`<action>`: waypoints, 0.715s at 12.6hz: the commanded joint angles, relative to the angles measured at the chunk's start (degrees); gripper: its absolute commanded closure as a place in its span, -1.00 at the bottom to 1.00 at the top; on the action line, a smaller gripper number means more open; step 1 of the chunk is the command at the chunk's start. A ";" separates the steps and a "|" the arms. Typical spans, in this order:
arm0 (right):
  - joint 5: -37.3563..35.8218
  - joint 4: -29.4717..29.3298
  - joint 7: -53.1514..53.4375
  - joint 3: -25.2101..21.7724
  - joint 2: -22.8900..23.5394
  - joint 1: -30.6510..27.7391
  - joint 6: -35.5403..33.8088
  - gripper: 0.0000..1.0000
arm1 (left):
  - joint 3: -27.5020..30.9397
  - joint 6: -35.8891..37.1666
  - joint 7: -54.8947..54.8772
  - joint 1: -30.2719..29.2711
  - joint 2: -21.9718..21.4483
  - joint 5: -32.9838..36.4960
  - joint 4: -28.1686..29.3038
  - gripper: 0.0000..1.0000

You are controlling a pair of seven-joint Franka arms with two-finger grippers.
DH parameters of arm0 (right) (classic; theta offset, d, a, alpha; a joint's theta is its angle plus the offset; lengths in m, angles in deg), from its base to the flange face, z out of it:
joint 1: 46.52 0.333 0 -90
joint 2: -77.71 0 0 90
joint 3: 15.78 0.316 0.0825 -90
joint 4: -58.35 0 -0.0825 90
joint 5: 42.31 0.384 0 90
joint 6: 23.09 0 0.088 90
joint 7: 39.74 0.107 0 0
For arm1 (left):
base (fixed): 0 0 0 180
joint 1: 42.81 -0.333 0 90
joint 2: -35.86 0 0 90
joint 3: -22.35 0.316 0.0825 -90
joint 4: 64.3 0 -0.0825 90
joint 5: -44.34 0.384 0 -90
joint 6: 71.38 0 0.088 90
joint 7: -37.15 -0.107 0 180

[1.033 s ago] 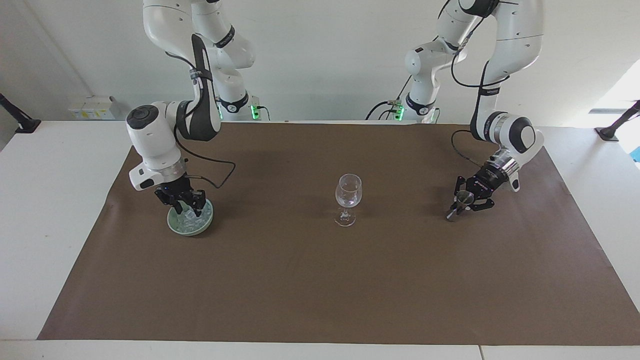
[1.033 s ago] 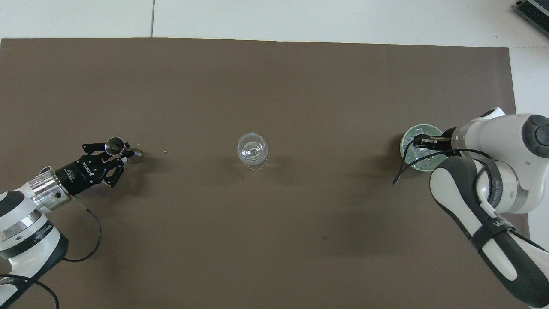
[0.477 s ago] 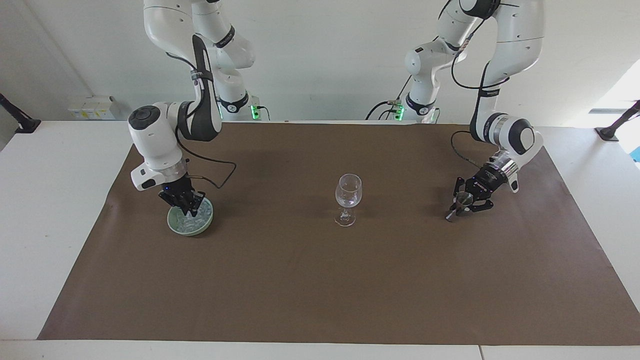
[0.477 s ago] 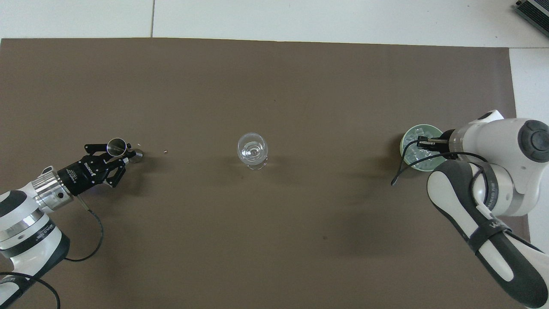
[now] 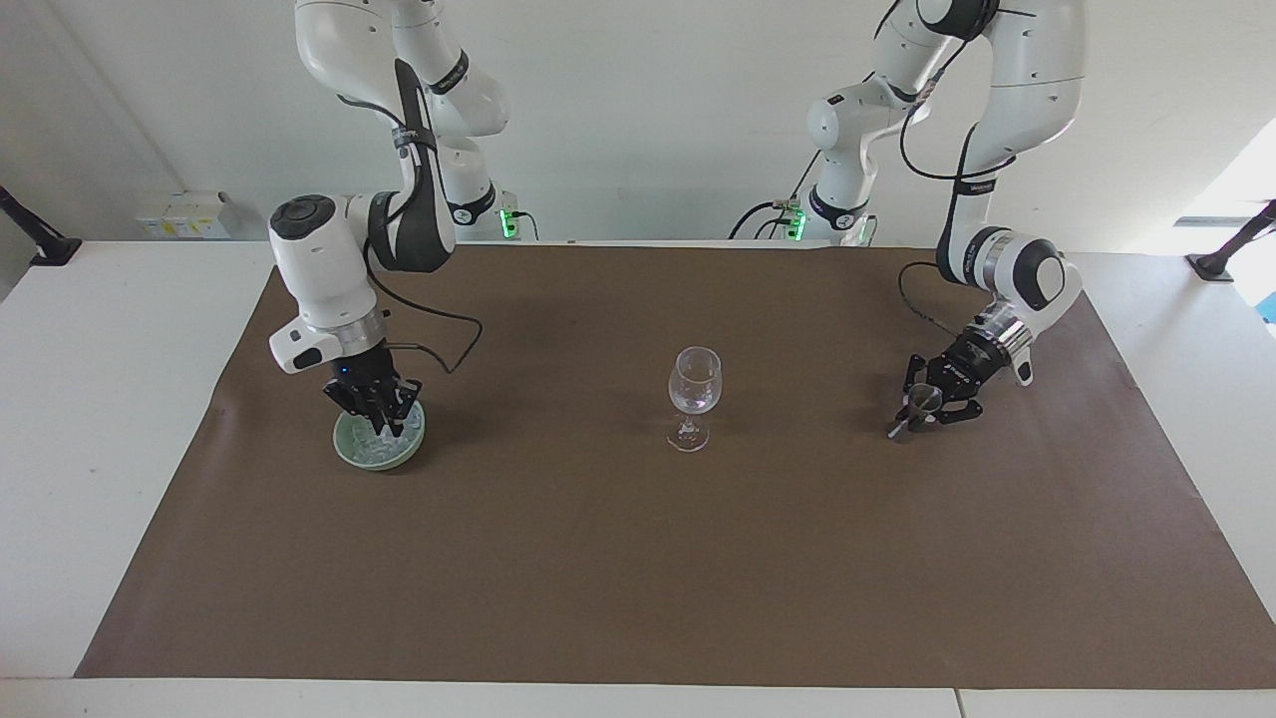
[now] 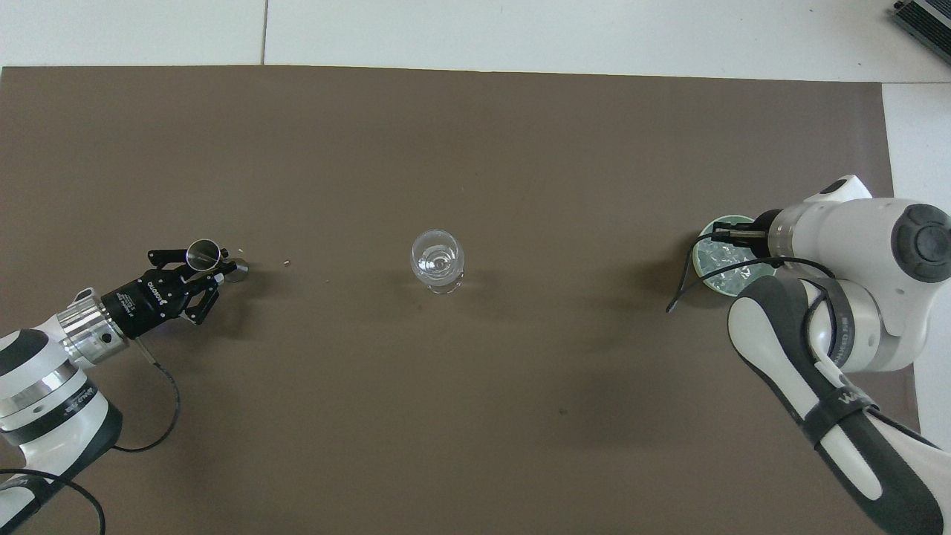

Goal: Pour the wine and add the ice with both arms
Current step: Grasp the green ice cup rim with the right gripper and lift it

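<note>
Closing just now among clear ice chunks (image 5: 371,446) in the pale green bowl (image 5: 344,454), near one end of the mat, right arm's fingers (image 5: 387,419) are probably pinching one for the centre-frame wine glass (image 5: 695,384); left arm's fingers (image 5: 919,411) are gripping a small steel cup (image 5: 927,396).

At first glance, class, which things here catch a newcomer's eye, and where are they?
A clear wine glass stands alone mid-mat. The right gripper dips into the pale green bowl of ice at its end; the left gripper is shut on a small metal cup at the other.

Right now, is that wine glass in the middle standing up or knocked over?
Standing upright: the wine glass rests on its foot on the brown mat, bowl on top, untouched by either gripper.
</note>
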 commanded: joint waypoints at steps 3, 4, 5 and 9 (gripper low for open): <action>0.96 -5.55 6.33 0.38 -4.48 5.47 -11.80 1.00 | 0.00 0.62 -0.76 -0.42 1.09 -0.61 -0.88 0.47; 1.05 -7.65 8.17 0.38 -5.01 6.61 -15.66 1.00 | 0.00 0.53 -0.76 -0.42 1.09 -0.61 -0.88 0.33; 1.05 -9.76 10.71 0.56 -5.27 8.54 -19.09 1.00 | 0.00 0.45 -0.76 -0.42 1.09 -0.61 -0.88 0.26; 1.31 -17.15 17.67 3.45 -4.49 13.12 -24.31 1.00 | 0.08 0.36 -0.58 -0.42 1.18 -0.43 -1.84 -0.81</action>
